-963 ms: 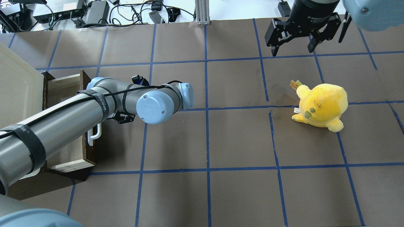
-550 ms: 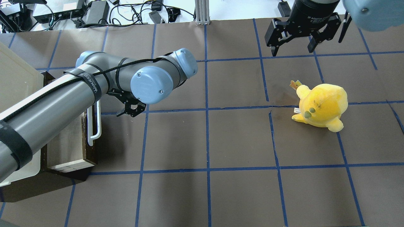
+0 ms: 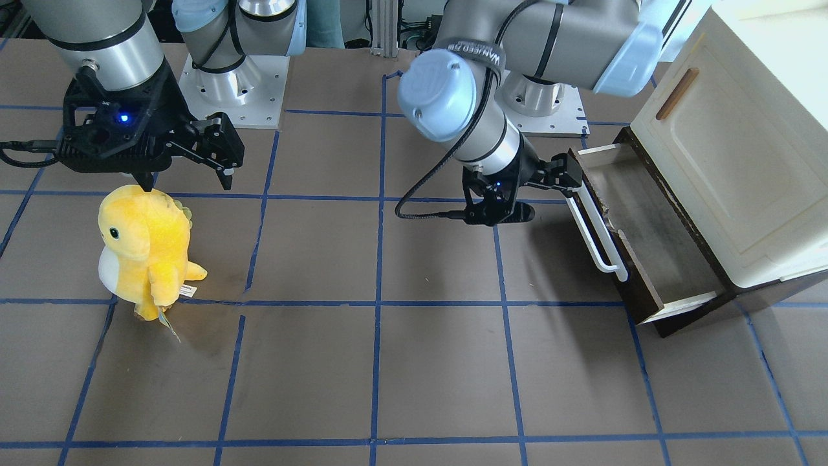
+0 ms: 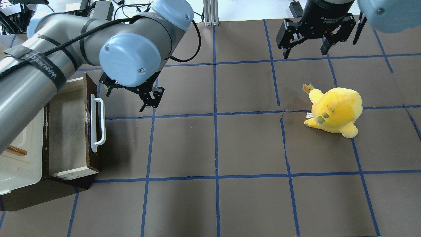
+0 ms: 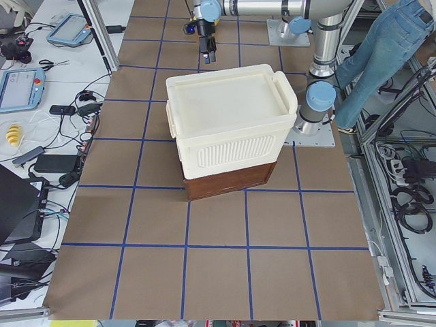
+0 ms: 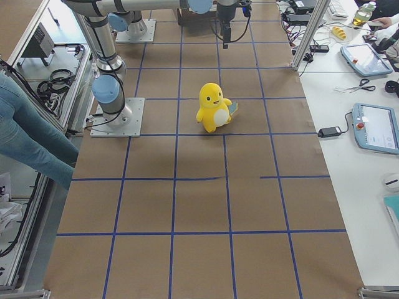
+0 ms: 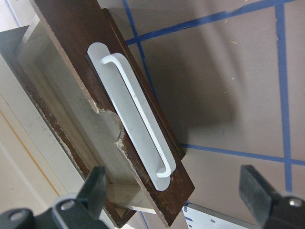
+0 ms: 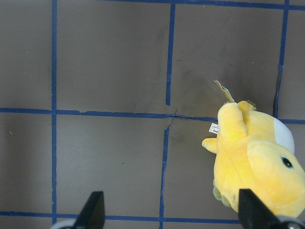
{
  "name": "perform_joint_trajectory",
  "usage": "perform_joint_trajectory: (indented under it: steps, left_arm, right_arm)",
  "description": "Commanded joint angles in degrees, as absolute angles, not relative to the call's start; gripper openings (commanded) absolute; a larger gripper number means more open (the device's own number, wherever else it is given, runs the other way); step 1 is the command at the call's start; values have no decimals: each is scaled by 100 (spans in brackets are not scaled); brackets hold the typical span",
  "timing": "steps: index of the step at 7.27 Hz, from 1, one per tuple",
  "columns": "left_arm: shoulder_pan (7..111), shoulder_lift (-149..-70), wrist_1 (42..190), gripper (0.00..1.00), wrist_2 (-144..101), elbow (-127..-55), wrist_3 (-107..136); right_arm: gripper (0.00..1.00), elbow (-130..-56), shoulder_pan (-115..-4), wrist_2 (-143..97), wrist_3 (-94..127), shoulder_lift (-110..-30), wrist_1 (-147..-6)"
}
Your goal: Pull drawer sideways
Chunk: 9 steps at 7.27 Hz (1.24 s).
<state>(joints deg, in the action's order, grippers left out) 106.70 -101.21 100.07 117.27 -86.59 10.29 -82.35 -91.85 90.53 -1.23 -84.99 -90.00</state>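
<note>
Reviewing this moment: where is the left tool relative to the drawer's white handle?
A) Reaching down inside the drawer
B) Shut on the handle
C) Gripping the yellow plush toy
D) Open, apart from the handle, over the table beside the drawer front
D: the left tool hangs open over the table, with clear space between it and the white handle of the pulled-out drawer.

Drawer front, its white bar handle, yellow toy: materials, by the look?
Dark brown drawer front: wood, matte stain; chipped top edge shows paler core, perhaps veneered board.
Long white bar handle: smooth, even white; painted metal or plastic.
Yellow stuffed toy: fuzzy plush fabric, sewn tag.
</note>
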Motion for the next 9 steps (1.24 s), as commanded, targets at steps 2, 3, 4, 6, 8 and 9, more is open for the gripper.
perform_joint_trajectory:
  steps: [2, 3, 4, 6, 8, 9]
  left_arm:
    - [10644, -9406, 10011, 100, 10418, -8499, 932]
    - [10574, -9248, 10011, 100, 10319, -8525, 845]
    - [10478, -9116, 10011, 100, 10075, -8543, 818]
    - [10259, -8974, 9985, 100, 9523, -8569, 817]
    - [9890, -8904, 9932, 100, 9239, -8517, 721]
    - [9357, -8903, 9653, 100, 8576, -8491, 677]
  right_arm:
    - [100, -8235, -9185, 9053, -123, -8499, -9000]
    - [100, -8235, -9185, 9053, -123, -8499, -9000]
    - [100, -8235, -9185, 9053, -123, -8499, -9000]
    - [100, -8235, -9185, 9053, -123, -8499, -9000]
    - [100, -8235, -9185, 9053, -132, -8499, -9000]
    - [100, -8235, -9185, 9053, -132, -8499, -9000]
